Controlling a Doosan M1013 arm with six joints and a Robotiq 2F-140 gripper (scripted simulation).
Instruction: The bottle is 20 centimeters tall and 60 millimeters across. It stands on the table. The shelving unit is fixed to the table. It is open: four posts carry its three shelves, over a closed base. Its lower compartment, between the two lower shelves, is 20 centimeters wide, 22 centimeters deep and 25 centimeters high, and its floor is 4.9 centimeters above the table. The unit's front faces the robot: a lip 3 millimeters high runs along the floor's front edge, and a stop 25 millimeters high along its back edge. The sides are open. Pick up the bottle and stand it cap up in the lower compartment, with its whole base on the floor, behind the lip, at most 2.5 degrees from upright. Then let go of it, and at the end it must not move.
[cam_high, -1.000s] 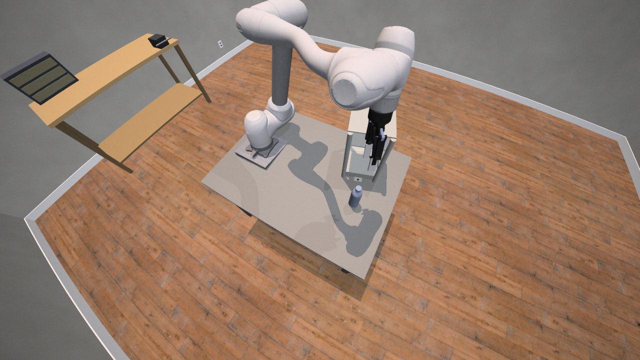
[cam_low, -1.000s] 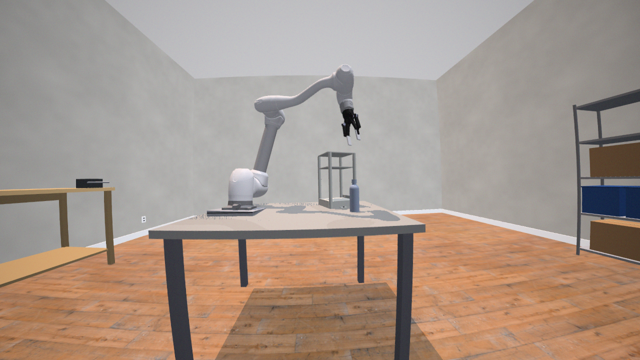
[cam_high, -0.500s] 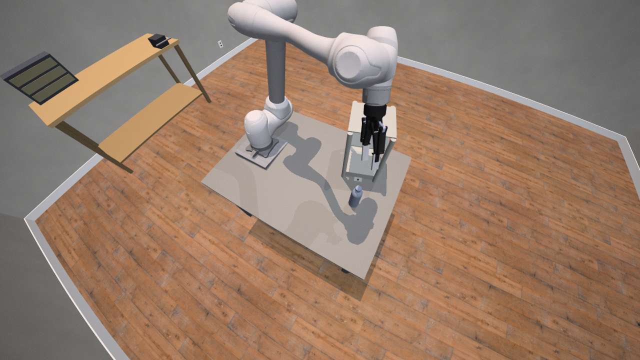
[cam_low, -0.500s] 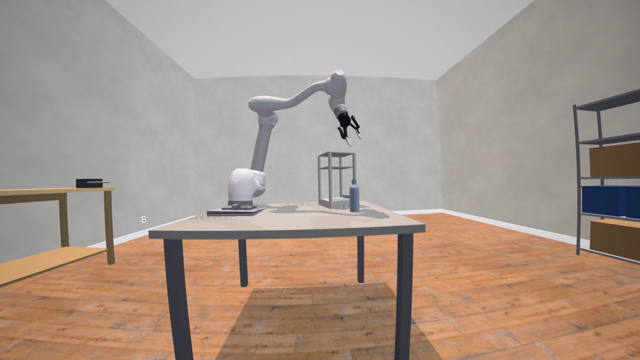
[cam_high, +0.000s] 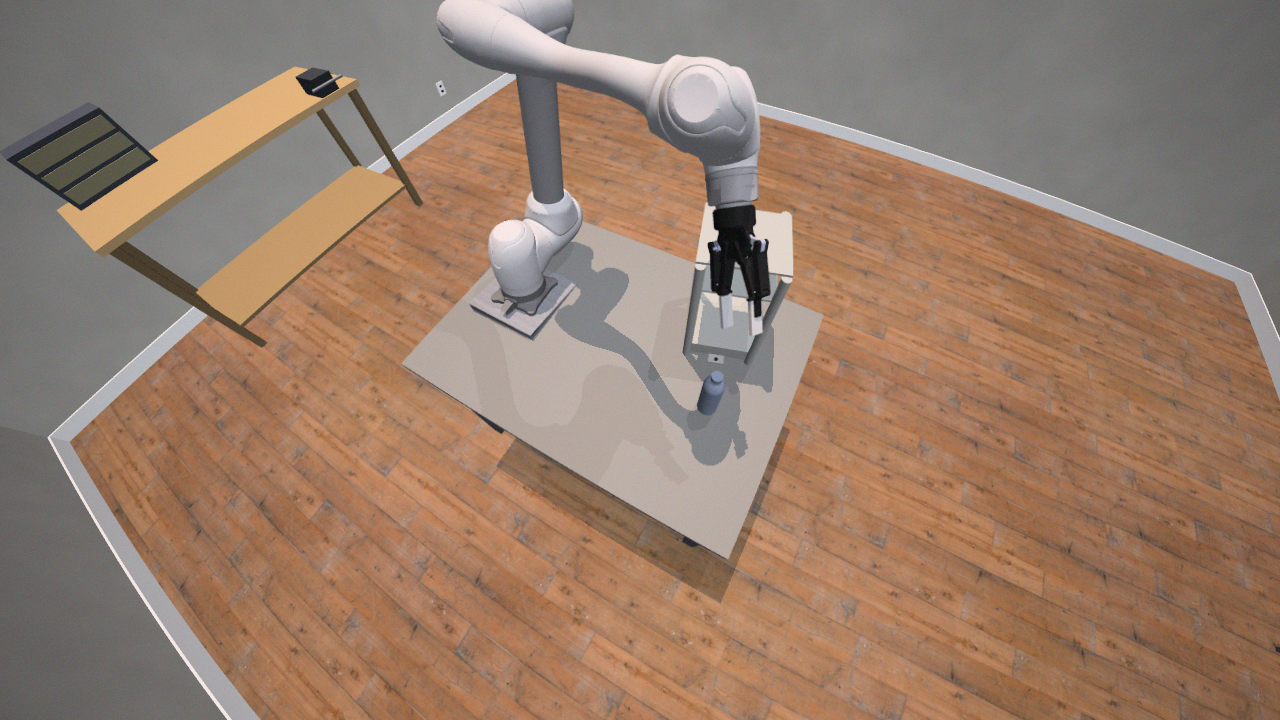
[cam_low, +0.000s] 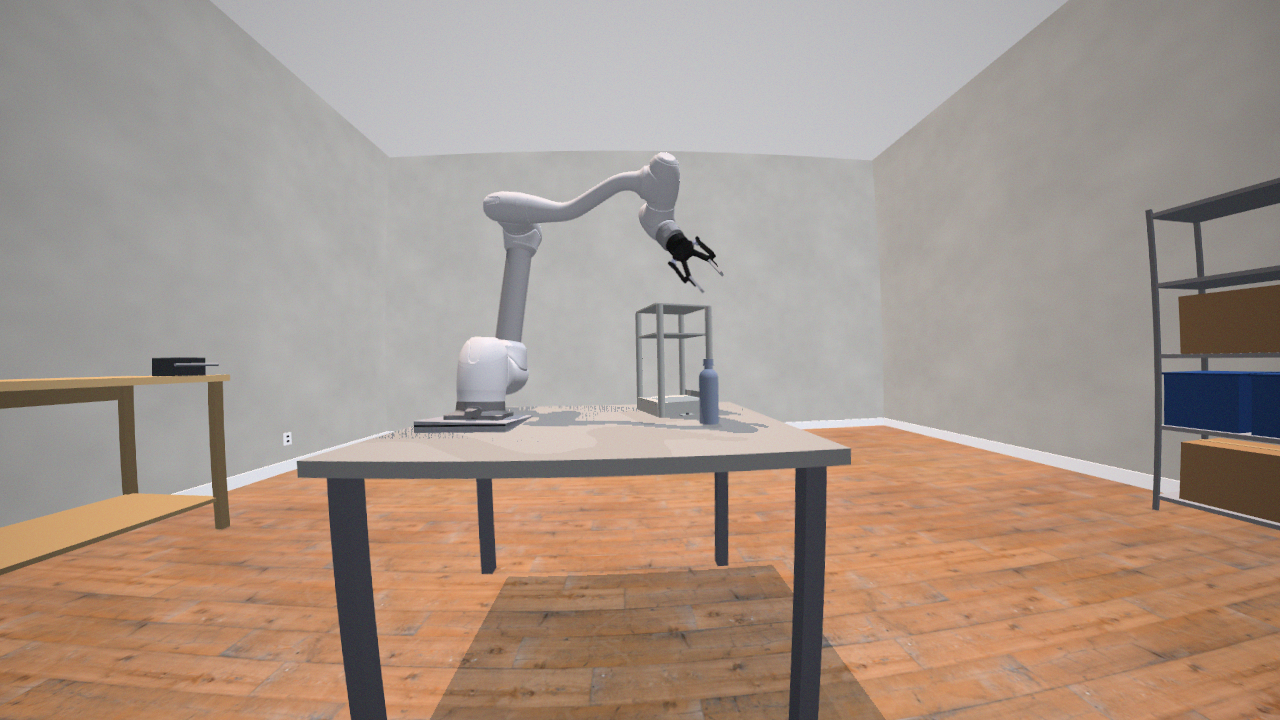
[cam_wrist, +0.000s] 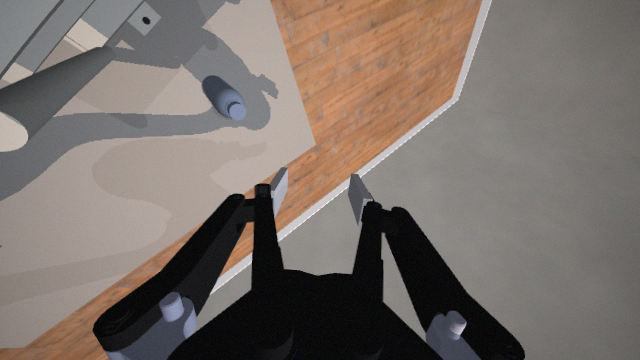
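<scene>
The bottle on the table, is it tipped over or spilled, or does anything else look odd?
Nothing stands out. The bottle stands upright, cap up, on the table just in front of the shelving unit. The gripper hangs high above with its jaws apart and nothing between them.

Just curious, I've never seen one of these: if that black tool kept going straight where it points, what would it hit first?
Probably nothing on the table: the tool aims past its edge and the bottle, toward the wood floor by the baseboard.
</scene>
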